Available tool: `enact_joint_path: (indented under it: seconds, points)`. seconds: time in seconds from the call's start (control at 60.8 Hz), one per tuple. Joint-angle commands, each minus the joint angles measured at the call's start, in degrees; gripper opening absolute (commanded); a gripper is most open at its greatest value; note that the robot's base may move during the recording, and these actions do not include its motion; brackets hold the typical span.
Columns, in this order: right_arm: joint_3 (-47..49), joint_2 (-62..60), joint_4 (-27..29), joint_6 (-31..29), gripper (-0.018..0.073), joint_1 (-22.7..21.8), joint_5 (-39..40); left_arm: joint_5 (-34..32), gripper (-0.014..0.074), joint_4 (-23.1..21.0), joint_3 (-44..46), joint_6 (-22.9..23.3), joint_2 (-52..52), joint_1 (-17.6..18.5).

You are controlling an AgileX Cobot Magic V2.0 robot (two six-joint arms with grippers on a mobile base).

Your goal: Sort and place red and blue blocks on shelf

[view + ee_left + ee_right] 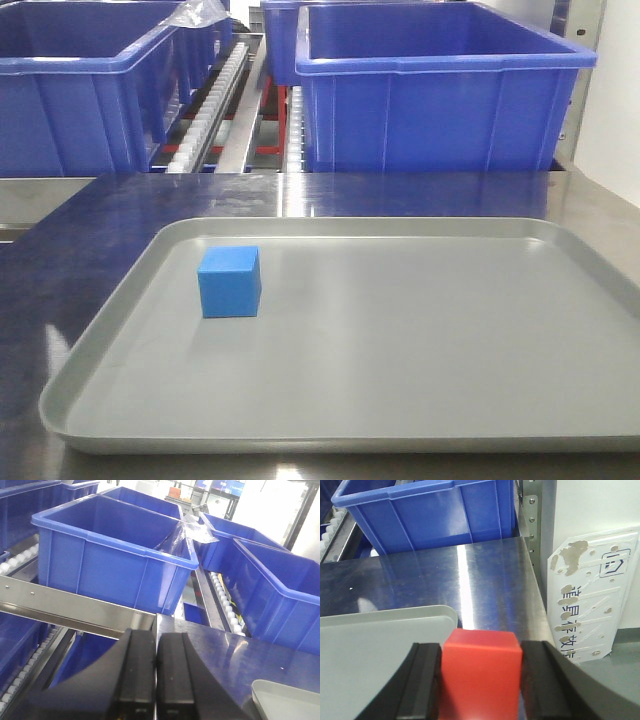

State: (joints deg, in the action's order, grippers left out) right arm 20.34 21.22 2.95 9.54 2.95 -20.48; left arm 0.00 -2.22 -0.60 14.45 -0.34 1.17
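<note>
At right gripper (481,685), hold jaws pinching red block (481,652) squarely; carry level toward shelf (212,108) at 12 o'clock. Leave left gripper (156,675), jaws pressed together, clear of blue block (229,282).

One red block (481,672), one blue block (229,282), one grey tray (420,350)

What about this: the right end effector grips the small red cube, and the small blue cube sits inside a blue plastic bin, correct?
No. The small blue cube sits on the shallow grey tray instead, as the exterior front-facing view shows. The right end effector does grip the small red cube.
</note>
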Motion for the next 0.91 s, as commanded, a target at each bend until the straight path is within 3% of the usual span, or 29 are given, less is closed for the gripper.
enact_joint_path:
  seconds: [0.0, 0.889]
  points:
    - [1.56, 0.16, -0.56, -0.05, 0.0067, -0.25, 5.05, -4.69, 0.0148, -0.06, -1.27, -0.11, -0.79, 0.22]
    - [1.56, 0.16, -0.56, -0.05, 0.0067, -0.25, 5.00, -4.69, 0.0148, -0.06, -1.27, -0.11, -0.79, 0.22]
